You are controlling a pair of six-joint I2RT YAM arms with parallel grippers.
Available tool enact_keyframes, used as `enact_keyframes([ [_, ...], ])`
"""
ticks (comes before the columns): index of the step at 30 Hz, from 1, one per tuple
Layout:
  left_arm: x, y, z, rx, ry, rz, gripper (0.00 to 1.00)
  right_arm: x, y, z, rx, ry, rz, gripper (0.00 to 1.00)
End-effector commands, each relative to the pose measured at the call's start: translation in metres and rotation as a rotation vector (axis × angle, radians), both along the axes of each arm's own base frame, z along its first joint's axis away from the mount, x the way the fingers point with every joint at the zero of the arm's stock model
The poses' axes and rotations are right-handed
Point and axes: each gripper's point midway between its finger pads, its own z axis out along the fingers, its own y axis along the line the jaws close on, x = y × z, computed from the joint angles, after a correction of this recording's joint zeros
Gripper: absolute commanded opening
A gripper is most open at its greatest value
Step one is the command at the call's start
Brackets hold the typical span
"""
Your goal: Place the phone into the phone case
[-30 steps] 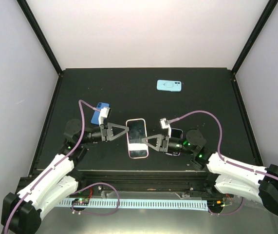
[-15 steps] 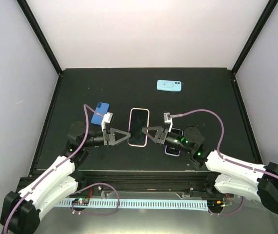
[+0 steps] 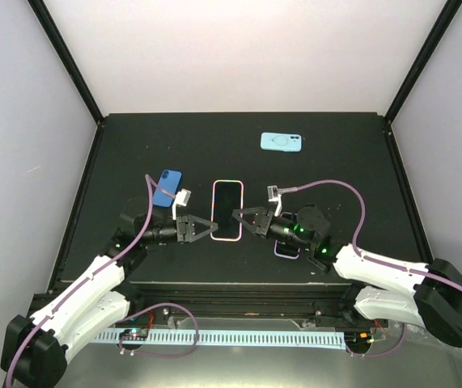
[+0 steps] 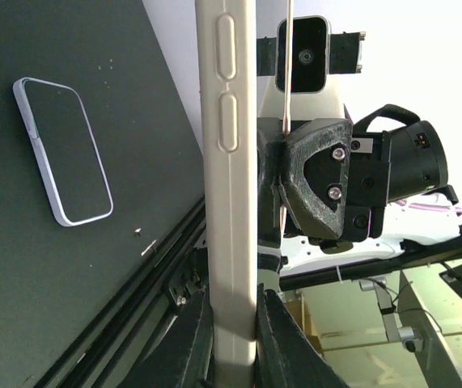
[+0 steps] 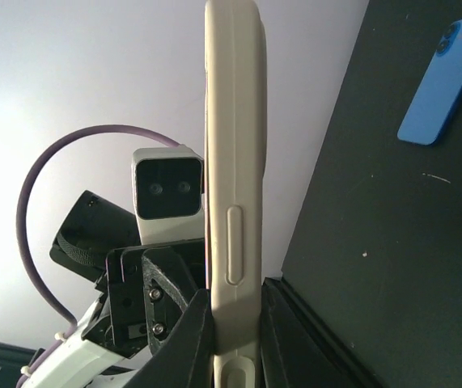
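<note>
Black table holds three phones; left gripper, right gripper pinch one cased phone

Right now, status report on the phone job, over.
Left gripper jaws shut on cased phone. Right gripper same, opposite edge. Lilac phone lies beneath it.

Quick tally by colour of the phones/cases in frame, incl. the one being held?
Pinkish-white cased phone: 1
Blue phone, back up: 1
Light blue phone or case, back up: 1
Lavender-edged phone, screen up: 1
Total: 4
</note>
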Motion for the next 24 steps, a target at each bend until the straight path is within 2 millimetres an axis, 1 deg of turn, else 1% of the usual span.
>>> enact_keyframes([
  [1,0.001,-0.003,-0.003,0.039,-0.009,-0.014,0.02,0.006,-0.004,0.019,0.059,-0.053,-0.042,0.04],
  [4,0.001,-0.002,-0.006,0.045,-0.006,-0.006,0.02,0.006,-0.004,0.015,0.031,-0.057,-0.042,0.04],
  [6,0.002,-0.002,-0.005,0.045,-0.009,-0.004,0.05,0.007,-0.006,0.013,0.034,-0.054,-0.050,0.04],
  [8,0.002,-0.001,-0.006,0.049,-0.008,0.002,0.12,0.006,-0.007,0.011,0.033,-0.051,-0.052,0.04],
  [12,0.005,0.001,-0.010,0.069,-0.010,0.032,0.33,0.007,-0.009,0.006,0.015,-0.043,-0.053,0.04],
  [15,0.007,0.003,-0.012,0.078,-0.017,0.052,0.43,0.005,-0.011,0.000,0.002,-0.030,-0.046,0.03],
  [19,0.007,0.003,-0.009,0.039,-0.024,0.060,0.59,0.000,-0.010,0.005,0.023,-0.030,-0.014,0.03],
  [21,0.008,0.002,-0.010,0.015,-0.016,0.065,0.60,0.000,-0.008,0.009,0.033,-0.034,-0.004,0.03],
  [24,0.009,-0.001,-0.014,0.001,0.003,0.048,0.59,-0.003,-0.005,0.014,0.057,-0.044,0.018,0.03],
])
